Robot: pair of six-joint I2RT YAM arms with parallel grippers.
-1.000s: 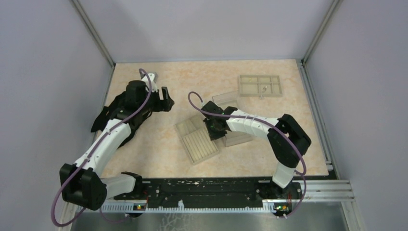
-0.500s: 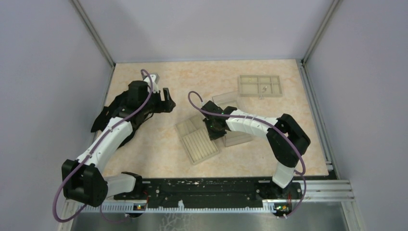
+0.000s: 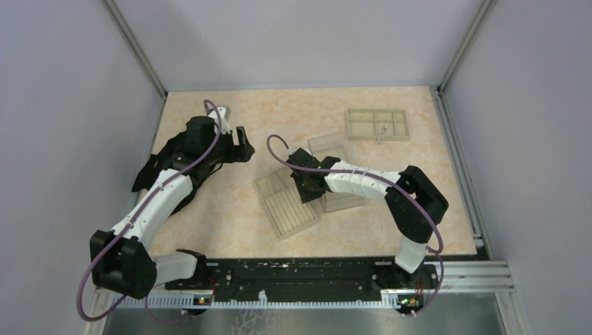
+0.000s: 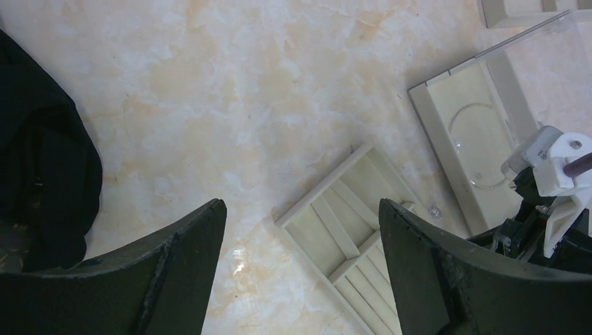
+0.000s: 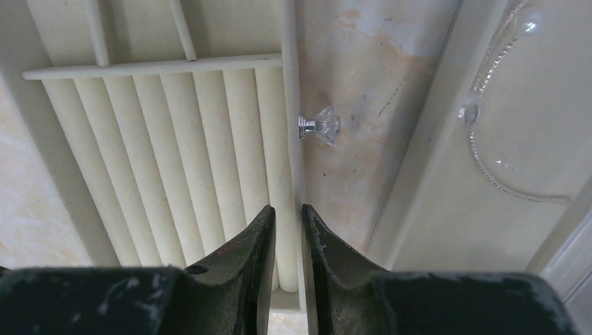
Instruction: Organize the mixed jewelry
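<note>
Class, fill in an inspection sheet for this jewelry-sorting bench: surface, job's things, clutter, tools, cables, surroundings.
Surface: marbled beige table.
Job's things: crystal knob on the side of the ridged tray; beaded chain in the clear box.
Clutter: compartment tray, clear box.
Tools: left tool wide open, empty; right tool narrowly open, empty, over the ridged tray's edge, short of the knob.
Cables: purple cables loop off both arms.
Surroundings: lilac walls, metal frame.
</note>
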